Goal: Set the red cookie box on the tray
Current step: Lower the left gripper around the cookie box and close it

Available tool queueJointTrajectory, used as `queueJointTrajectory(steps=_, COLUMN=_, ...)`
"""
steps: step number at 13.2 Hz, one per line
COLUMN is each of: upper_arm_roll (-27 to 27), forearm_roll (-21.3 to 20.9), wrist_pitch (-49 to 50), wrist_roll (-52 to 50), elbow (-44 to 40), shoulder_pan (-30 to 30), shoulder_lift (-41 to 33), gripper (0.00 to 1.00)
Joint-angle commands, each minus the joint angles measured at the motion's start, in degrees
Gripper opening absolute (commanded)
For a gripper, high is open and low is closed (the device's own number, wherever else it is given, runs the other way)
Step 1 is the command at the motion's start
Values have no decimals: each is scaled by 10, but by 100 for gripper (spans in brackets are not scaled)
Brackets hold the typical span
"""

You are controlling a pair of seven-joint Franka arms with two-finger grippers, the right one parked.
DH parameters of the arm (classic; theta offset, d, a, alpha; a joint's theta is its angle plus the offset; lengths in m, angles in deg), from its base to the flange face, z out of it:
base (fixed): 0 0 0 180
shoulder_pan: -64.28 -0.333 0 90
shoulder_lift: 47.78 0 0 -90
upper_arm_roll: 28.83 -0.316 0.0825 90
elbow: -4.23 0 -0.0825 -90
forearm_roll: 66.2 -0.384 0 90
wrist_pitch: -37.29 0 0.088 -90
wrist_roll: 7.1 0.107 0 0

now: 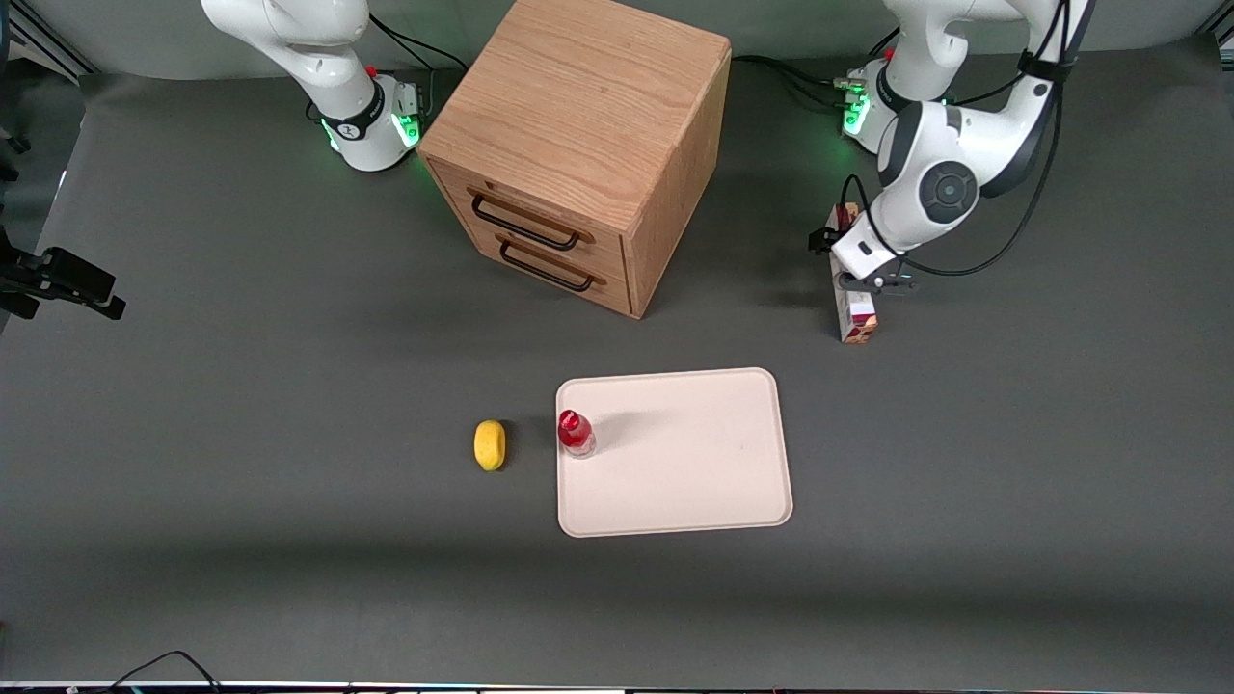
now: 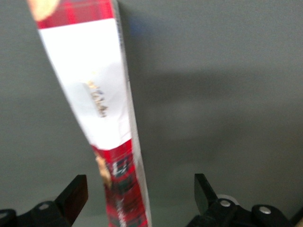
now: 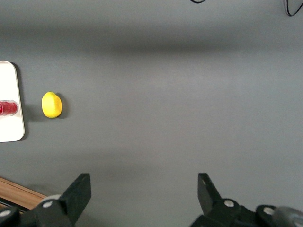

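The working arm's gripper hangs low over the desk, its fingers spread wide apart with the red cookie box running lengthwise between them, nearer to one finger than the other and apparently touching neither. The box lies on the desk toward the working arm's end, its brownish end poking out from under the gripper toward the front camera. The tray sits well apart from the box, nearer the front camera and closer to the middle of the desk. A small red-capped bottle stands on the tray at its edge, and a yellow lemon-like object rests on the desk just beside it. A wooden two-drawer cabinet stands farther back.
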State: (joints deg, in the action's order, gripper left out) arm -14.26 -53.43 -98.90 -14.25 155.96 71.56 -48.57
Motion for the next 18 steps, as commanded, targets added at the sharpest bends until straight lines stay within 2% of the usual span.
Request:
queueJointTrajectory(steps=1, upper_arm_roll=13, forearm_roll=9, wrist_pitch=-38, wrist_roll=-7, elbow=20, shoulder_pan=5, shoulder_lift=9, gripper=100)
queueJointTrajectory(steps=7, upper_arm_roll=14, forearm_roll=1, wrist_pitch=-92, wrist_roll=11, elbow=48, shoulder_pan=4, shoulder_lift=11, gripper=100)
queueJointTrajectory(steps=9, upper_arm_roll=14, forearm_roll=1, wrist_pitch=-92, wrist_roll=13, elbow=48, shoulder_pan=3, shoulder_lift=12, gripper=95)
queueJointTrajectory(steps=10, upper_arm_roll=14, forearm_roll=1, wrist_pitch=-91, wrist_roll=13, elbow=48, shoulder_pan=3, shoulder_lift=12, gripper=89)
queueJointTrajectory(steps=11, upper_arm_roll=14, forearm_roll=1, wrist_pitch=-91, wrist_roll=13, elbow=48, shoulder_pan=3, shoulder_lift=12, gripper=59)
queueJointTrajectory(steps=12, upper_arm_roll=14, forearm_roll=1, wrist_pitch=-91, wrist_roll=13, elbow=48, shoulder_pan=3, shoulder_lift=12, gripper=16)
queueJointTrajectory(steps=13, upper_arm_roll=14, forearm_roll=1, wrist_pitch=-90, wrist_roll=13, elbow=48, shoulder_pan=3, shoulder_lift=12, gripper=0)
queueJointTrajectory(steps=18, upper_arm_roll=13, forearm_roll=0, wrist_pitch=-88, wrist_roll=13, elbow=45, shoulder_pan=1, shoulder_lift=12, gripper=0)
